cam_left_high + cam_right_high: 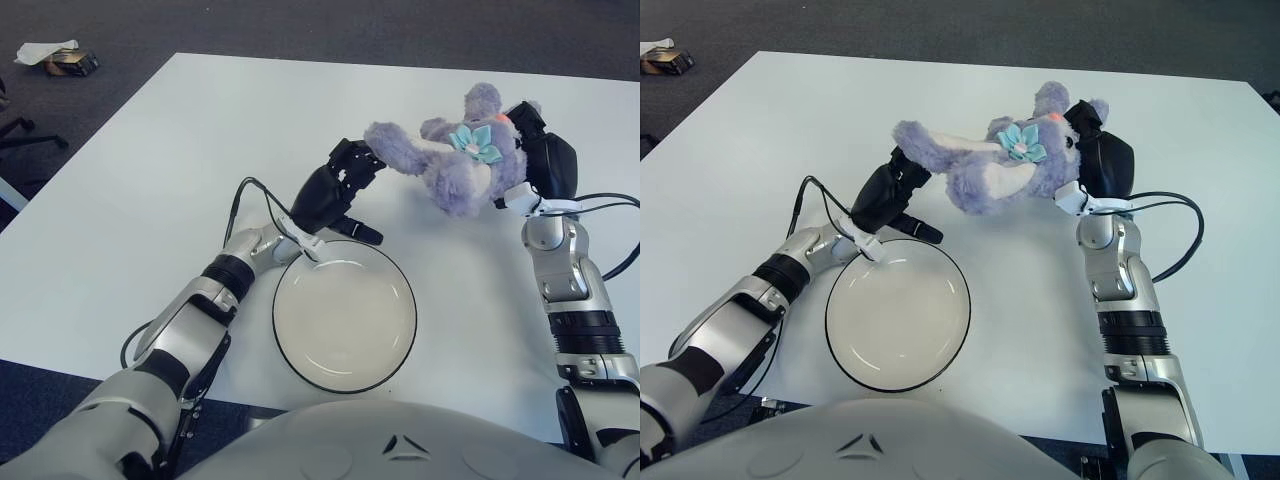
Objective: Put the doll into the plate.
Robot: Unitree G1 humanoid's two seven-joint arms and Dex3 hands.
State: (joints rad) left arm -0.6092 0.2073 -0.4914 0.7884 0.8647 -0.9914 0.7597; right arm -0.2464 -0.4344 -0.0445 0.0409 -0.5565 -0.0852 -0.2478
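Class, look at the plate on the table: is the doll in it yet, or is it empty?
Empty. The plate shows only its bare white inside; the doll is beyond it, held by the right hand, with the left hand at its leg.

Left hand [335, 190]: black shell, three black segmented fingers [362, 233]. Right hand [548, 165]: glossy black rounded housing. White clip-like piece at each wrist. Forearms silver-grey metal, ribbed, split by black joint bands. Thin black cable loops out beside left wrist; another arcs from right wrist along forearm. Torso: smooth light-grey curved shell along bottom edge, small dark triangular marks at centre.
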